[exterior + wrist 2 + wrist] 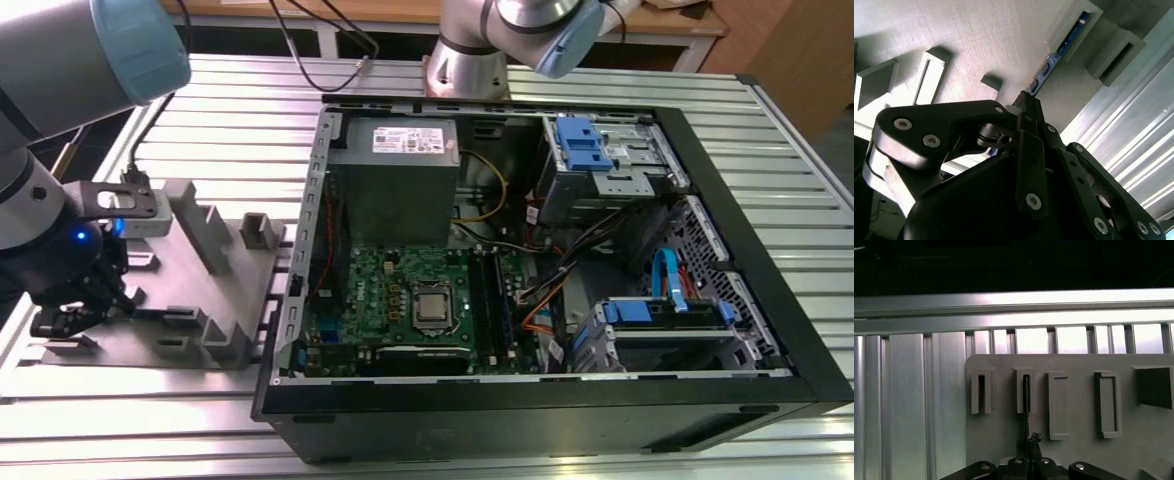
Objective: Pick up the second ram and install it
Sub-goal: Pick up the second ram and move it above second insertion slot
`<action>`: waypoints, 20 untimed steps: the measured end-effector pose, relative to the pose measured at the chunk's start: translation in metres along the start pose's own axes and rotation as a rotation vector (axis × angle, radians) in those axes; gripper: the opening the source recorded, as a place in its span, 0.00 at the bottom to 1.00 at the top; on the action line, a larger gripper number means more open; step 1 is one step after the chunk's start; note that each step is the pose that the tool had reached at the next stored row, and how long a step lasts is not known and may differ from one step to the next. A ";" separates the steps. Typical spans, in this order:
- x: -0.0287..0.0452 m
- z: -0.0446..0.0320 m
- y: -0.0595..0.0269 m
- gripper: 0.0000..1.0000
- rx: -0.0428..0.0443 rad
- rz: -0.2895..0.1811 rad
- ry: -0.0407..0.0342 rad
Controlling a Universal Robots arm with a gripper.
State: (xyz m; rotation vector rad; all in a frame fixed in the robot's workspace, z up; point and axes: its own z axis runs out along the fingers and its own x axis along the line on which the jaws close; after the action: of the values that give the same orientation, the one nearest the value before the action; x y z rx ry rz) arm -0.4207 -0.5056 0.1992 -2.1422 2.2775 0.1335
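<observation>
My jaws hang low over the grey tray (160, 345) at the exterior view's left, well apart from the open computer case (747, 300) that lies on the same slatted metal desk (214, 110). They are clenched on the second ram (1061, 47). In the second wrist view my dark fingertips (1026, 107) come together on its near end, and the rest of the stick runs away from me, with a blue and green edge showing. Its far end sits in the slot of an upright grey block (1074, 30). In the first wrist view the second ram (1025, 400) shows edge-on as a thin dark line. It runs from one slotted block (1019, 390) across the flat of the tray (999, 440) into my grip, so it stands in the tray (the stick is very thin). The motherboard (387, 300) lies flat inside the case, with its long black slots (494, 300) just beside the processor socket (431, 305).
</observation>
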 end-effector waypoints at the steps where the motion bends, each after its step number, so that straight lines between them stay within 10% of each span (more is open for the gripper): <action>1: 0.0000 0.0000 0.0000 0.08 -0.0012 -0.018 0.0010; 20: -0.0002 -0.0035 0.0002 0.08 -0.0019 -0.026 0.0014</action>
State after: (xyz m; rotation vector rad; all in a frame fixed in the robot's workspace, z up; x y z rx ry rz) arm -0.4207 -0.5056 0.2028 -2.1730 2.2498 0.1339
